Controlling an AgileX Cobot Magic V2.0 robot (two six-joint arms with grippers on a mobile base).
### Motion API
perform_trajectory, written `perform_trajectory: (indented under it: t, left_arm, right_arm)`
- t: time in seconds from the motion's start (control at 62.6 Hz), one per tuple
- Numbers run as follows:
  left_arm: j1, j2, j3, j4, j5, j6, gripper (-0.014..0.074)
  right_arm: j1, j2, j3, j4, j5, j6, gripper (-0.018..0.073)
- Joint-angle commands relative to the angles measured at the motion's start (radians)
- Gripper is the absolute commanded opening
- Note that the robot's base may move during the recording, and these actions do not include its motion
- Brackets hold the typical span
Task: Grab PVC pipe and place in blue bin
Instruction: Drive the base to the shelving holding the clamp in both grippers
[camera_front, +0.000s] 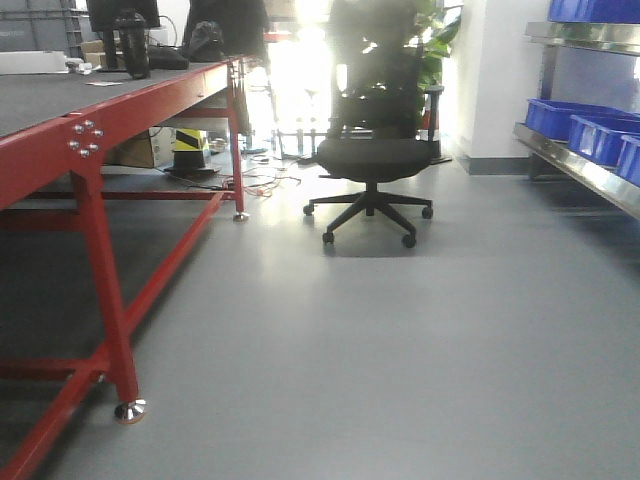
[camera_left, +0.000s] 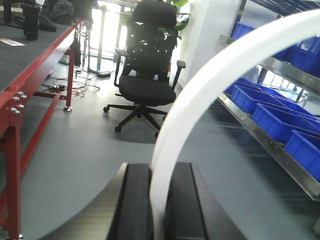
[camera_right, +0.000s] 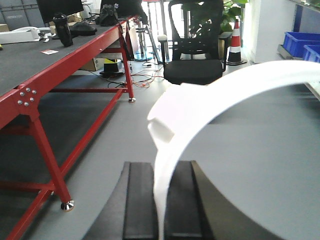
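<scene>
Both grippers loaded. Our left gripper (camera_left: 159, 180) has its fingers (camera_left: 135, 200) closed on the PVC pipe (camera_left: 210, 85), arc sweeping up toward 1 o'clock; right gripper (camera_right: 161, 175) clamps PVC pipe likewise. We judge grab done, transport in hand. Next: we swing toward the blue bins (camera_left: 277, 117) on the shelf (camera_left: 270, 146) at 2 o'clock, then release over one.

1. The place was a workshop or lab workroom, indoors.
2. A long desk (camera_front: 100, 250) stood at one side, with a red steel frame, bolted joints, levelling feet and a dark top.
3. A steel shelf rack (camera_left: 270, 146) ran along the other side and carried rows of blue bins (camera_left: 279, 119).
4. A black swivel office chair (camera_front: 372, 160) stood in the aisle, and a monitor (camera_front: 122, 12) sat at the desk's far end.
5. The grey floor (camera_front: 400, 350) was bare, with loose cables (camera_front: 262, 182) and a striped traffic cone (camera_right: 236, 42).
</scene>
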Motion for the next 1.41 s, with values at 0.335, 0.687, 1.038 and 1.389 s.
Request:
perform_trajectory:
  t: [0.335,0.687,1.038,1.389]
  left_arm:
    - [-0.002,-0.003,-0.001,0.000,-0.027,-0.002,-0.0111]
    - [-0.002,-0.002,-0.001,0.000,-0.028,-0.002,-0.0111]
    - [-0.002,-0.002,-0.001,0.000,-0.028,-0.002,-0.0111]
    - [-0.002,-0.002,-0.001,0.000,-0.028,-0.002,-0.0111]
  right_arm:
    - [0.000,-0.004,0.000,-0.003,-0.024,-0.008,-0.0168]
    - [0.000,-0.004,0.000,-0.003,-0.024,-0.008,-0.0168]
    - [0.000,-0.004,0.000,-0.003,-0.026,-0.008,-0.0168]
    - [0.000,-0.004,0.000,-0.003,-0.028,-0.008,-0.0168]
